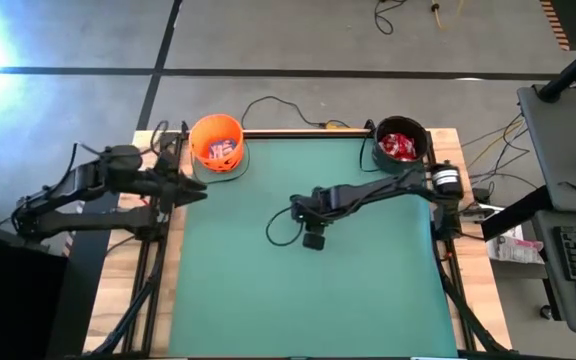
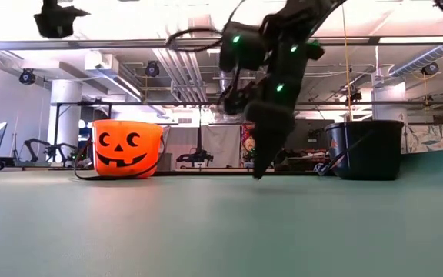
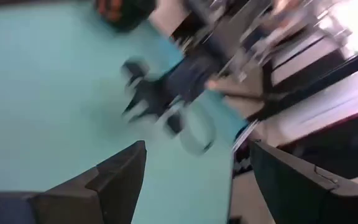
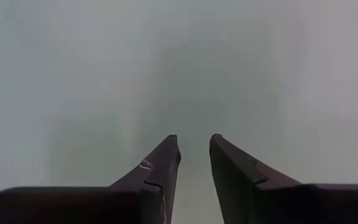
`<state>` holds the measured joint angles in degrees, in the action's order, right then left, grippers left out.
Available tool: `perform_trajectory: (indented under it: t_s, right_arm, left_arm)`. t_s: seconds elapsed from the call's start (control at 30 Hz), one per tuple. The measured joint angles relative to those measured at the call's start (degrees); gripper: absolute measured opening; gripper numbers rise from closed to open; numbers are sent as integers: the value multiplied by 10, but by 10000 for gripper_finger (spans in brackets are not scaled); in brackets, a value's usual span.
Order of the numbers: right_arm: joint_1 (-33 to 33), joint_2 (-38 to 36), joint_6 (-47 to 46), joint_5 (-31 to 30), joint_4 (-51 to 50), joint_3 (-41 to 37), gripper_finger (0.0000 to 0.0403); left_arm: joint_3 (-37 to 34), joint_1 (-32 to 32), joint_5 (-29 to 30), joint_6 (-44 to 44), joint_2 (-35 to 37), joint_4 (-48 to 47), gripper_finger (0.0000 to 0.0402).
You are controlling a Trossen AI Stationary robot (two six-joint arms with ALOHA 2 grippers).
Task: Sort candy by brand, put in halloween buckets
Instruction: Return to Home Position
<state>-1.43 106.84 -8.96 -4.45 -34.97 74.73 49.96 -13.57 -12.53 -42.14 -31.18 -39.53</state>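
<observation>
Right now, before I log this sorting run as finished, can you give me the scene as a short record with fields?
orange bucket: at the mat's edge on the left arm's side, holding blue-and-white candy
black bucket: same edge, on the right arm's side, holding red candy
green mat: no loose candy visible
left gripper: open, empty, at the mat's left edge
right gripper: fingers slightly apart, empty, pointing down over the mat's middle

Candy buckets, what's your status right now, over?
Left gripper open, near orange bucket. Right gripper nearly closed, empty, over mat. Red candy in black bucket, pale candy in orange. Nothing in the way.
</observation>
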Motion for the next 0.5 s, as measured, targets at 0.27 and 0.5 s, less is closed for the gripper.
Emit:
perform_trajectory:
  t_s: [0.27,0.5]
  right_arm:
    - [1,100,0,-1,-6,88,70]
    - [1,163,7,-1,-4,181,68]
  left_arm:
    - [-19,40,60,-4,6,195,271]
    - [-22,53,64,33,-16,206,271]
